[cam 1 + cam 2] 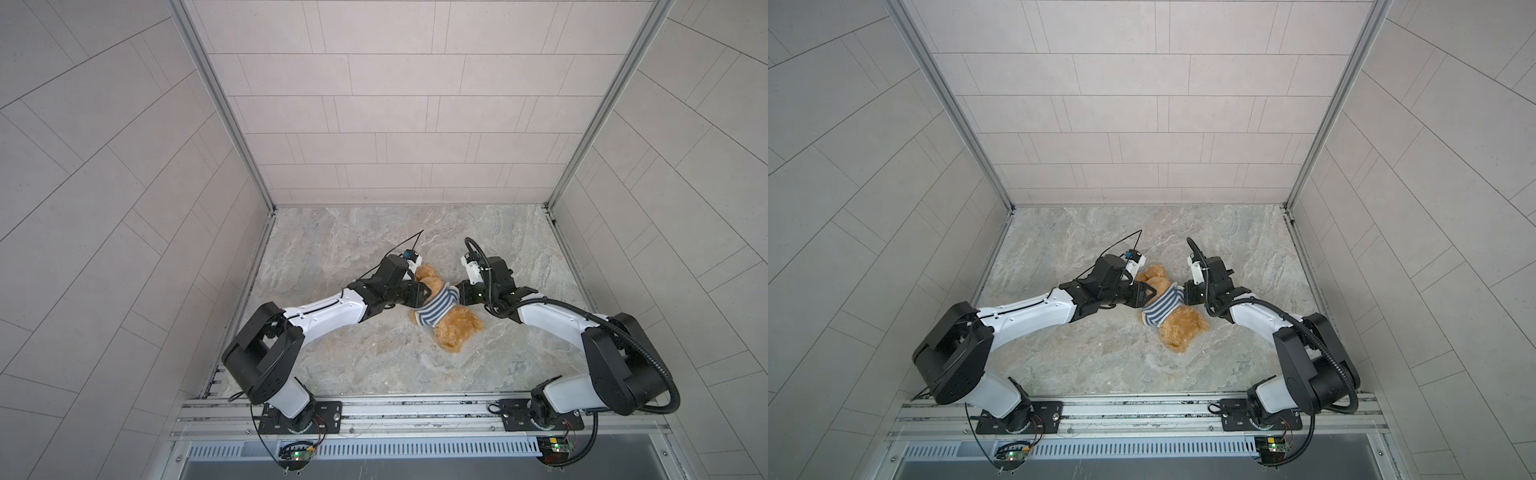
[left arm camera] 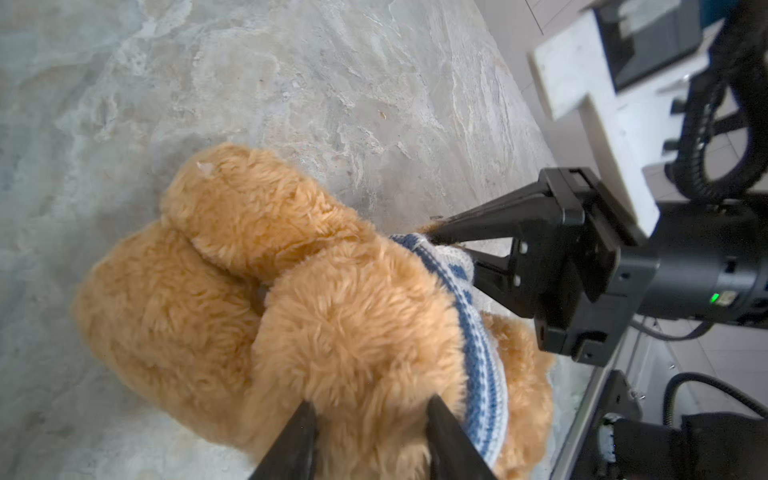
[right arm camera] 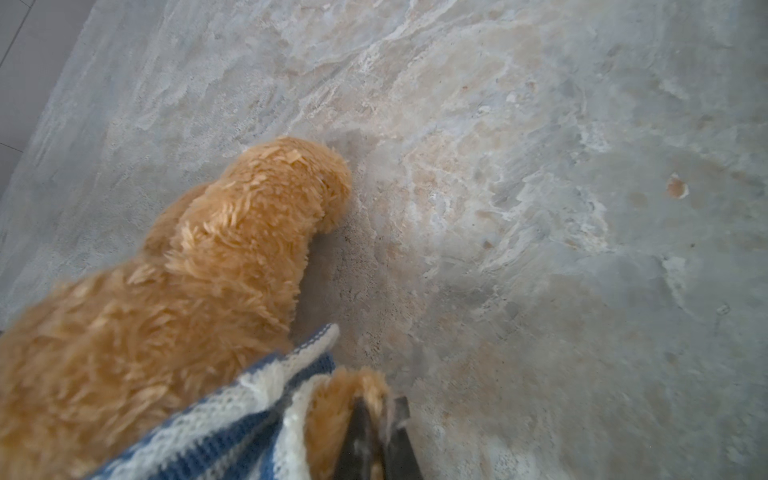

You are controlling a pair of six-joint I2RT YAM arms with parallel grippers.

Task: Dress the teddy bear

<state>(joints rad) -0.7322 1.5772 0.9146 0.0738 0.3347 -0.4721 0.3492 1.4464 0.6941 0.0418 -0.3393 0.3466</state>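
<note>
Marbled grey stone makes the table [image 1: 365, 365]; at its middle the bear [image 1: 457, 332] lies flat, running from 5 o'clock to 11. Nearest us is bare golden fur, then the blue-and-white shirt [image 1: 436, 308] bunched round its middle. At the shirt's 9 o'clock the left gripper [image 1: 424, 291] has its jaws parted about fur; whether they squeeze it we cannot tell. At 2 o'clock the right gripper [image 1: 458, 286] is pinched closed on bear fur poking out of the shirt.

White arm links [image 1: 324, 309], black joints [image 1: 257, 357], black left pincer [image 2: 370, 432], ribbed black conduit [image 2: 698, 133].
</note>
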